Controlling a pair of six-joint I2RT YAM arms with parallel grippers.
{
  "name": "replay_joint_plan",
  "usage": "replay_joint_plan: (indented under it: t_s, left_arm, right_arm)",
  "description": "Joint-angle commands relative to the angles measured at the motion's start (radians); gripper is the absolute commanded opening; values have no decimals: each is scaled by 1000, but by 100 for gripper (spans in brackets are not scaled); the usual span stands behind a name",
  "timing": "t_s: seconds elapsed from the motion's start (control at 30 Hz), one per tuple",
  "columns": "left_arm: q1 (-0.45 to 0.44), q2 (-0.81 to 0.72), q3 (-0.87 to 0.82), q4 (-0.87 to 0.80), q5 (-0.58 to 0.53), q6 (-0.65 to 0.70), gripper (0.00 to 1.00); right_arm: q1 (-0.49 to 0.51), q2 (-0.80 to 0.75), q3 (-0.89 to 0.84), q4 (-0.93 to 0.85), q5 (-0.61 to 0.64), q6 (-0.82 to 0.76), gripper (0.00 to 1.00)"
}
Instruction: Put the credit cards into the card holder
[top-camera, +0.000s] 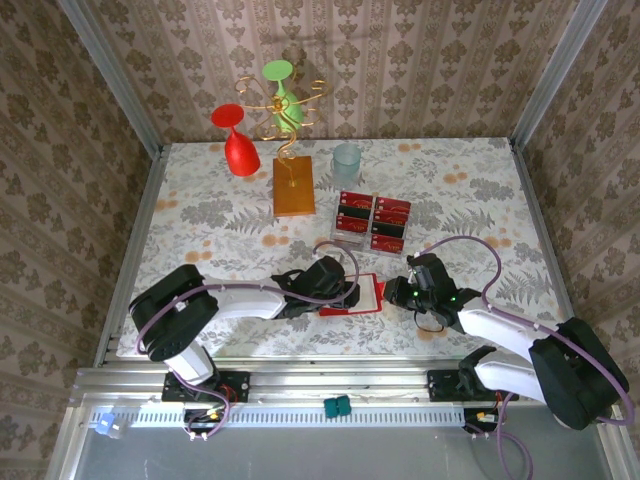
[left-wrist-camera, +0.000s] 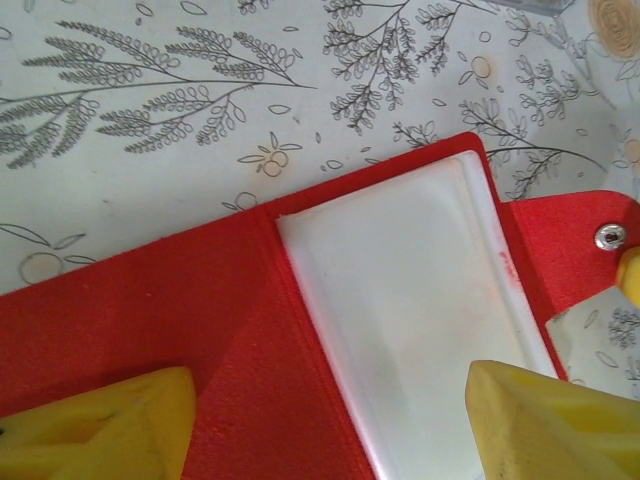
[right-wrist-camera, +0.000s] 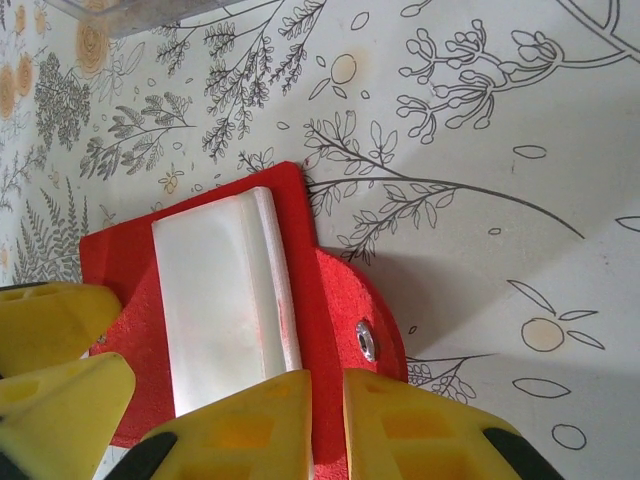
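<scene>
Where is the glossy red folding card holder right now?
Top view: the red folding card holder lies open at centre front, between the left gripper and right gripper, with the red credit cards just beyond it.

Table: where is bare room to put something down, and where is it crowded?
Bare: the left side between red glass and left arm; the right side beyond the credit cards. Crowded: near centre, where left gripper and right gripper meet at the card holder.

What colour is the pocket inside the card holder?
Milky white, translucent pocket on the red card holder; clearest in the left wrist view.
</scene>
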Motion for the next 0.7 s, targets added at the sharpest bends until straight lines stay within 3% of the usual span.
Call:
replay_joint_plan:
  t_s: [0.0,0.67]
  left_arm:
    - [16,20,4,-41,-28,104,72]
    - [40,51,25,-59,-19,187,72]
  right_arm:
    - [-6,13,1,10,22,8,18]
    - [-55,161,63,27,0,-60,17]
